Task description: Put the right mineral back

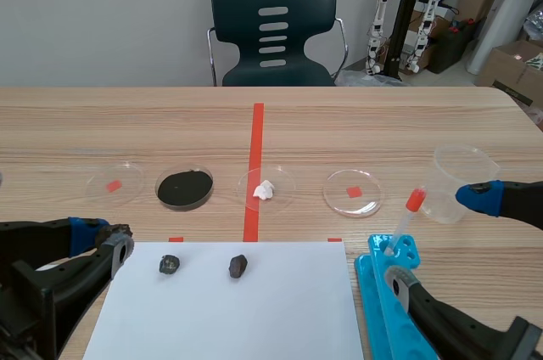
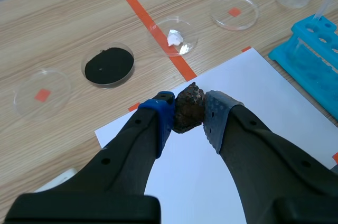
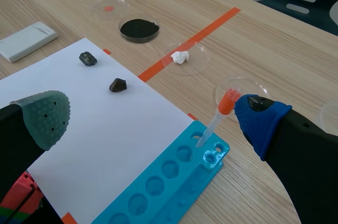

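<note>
Black fingers of the left gripper [image 2: 189, 110] fill the left wrist view, clamped on a brown rock [image 2: 188, 102] held over a white sheet of paper [image 2: 253, 108]. On that sheet lie a dark stone [image 1: 169, 265] and, to its right, a second stone [image 1: 238, 267], apart from each other near the sheet's far edge. Beyond the paper, a row of dishes crosses the wooden table [image 1: 382, 122]: a clear dish [image 1: 127, 177] over a red square, a dish of black powder [image 1: 211, 183], a dish [image 1: 284, 183] on the orange tape line holding a white lump [image 1: 265, 190], and a last dish [image 1: 339, 194] over another red square. At right, the right gripper [image 3: 153, 113] is spread wide, grasping nothing, beside a blue rack [image 3: 158, 192] where a dropper [image 3: 216, 121] with an orange bulb stands near its blue-padded finger. A clear cup [image 1: 462, 182] sits just beyond.
</note>
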`<state>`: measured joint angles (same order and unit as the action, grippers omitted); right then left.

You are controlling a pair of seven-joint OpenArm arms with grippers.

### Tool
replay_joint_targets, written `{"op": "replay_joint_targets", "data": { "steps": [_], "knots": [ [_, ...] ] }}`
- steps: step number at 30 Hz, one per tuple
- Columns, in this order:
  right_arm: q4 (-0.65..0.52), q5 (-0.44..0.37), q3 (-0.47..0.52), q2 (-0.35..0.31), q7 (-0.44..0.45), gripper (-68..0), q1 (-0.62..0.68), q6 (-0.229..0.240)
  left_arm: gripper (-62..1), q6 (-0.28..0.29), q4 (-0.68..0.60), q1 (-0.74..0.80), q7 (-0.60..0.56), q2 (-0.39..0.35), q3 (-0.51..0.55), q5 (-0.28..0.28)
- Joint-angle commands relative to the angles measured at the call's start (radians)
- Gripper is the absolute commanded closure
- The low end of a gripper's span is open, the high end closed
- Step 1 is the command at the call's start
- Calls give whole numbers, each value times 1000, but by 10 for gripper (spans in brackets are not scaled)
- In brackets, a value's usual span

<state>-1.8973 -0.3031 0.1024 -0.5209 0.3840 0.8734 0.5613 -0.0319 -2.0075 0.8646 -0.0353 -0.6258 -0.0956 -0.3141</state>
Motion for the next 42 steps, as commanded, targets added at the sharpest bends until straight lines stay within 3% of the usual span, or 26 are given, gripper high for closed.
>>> {"op": "replay_joint_targets", "data": {
  "steps": [1, 5, 10, 17, 20, 25, 29, 33, 42],
  "knots": [
    [-15, -14, -1, 0, 15, -679, -9, 0, -90, -3, -21, -7, -21, 20, 5, -6],
    [-15, -14, -1, 0, 15, -679, -9, 0, -90, -1, -21, -32, -5, 50, 5, -5],
    [-15, -14, -1, 0, 15, -679, -9, 0, -90, 1, -16, -191, 186, 57, -68, -6],
    [-15, -14, -1, 0, 15, -679, -9, 0, -90, -2, 163, -498, 220, 58, -319, -6],
    [-15, -14, -1, 0, 15, -679, -9, 0, -90, -8, 258, -639, 220, 61, -474, -6],
    [-15, -14, -1, 0, 15, -679, -9, 0, -91, -75, 374, -821, 220, 101, -691, -6],
    [-15, -14, -1, 0, 15, -679, -9, 0, -91, -89, 495, -929, 231, 194, -793, -8],
    [-15, -14, -1, 0, 15, -679, -9, 0, -92, -89, 623, -980, 264, 306, -800, -6],
    [-15, -14, -1, 0, 15, -679, -9, 0, -92, -89, 843, -1049, 236, 470, -800, -6]
  ]
}}
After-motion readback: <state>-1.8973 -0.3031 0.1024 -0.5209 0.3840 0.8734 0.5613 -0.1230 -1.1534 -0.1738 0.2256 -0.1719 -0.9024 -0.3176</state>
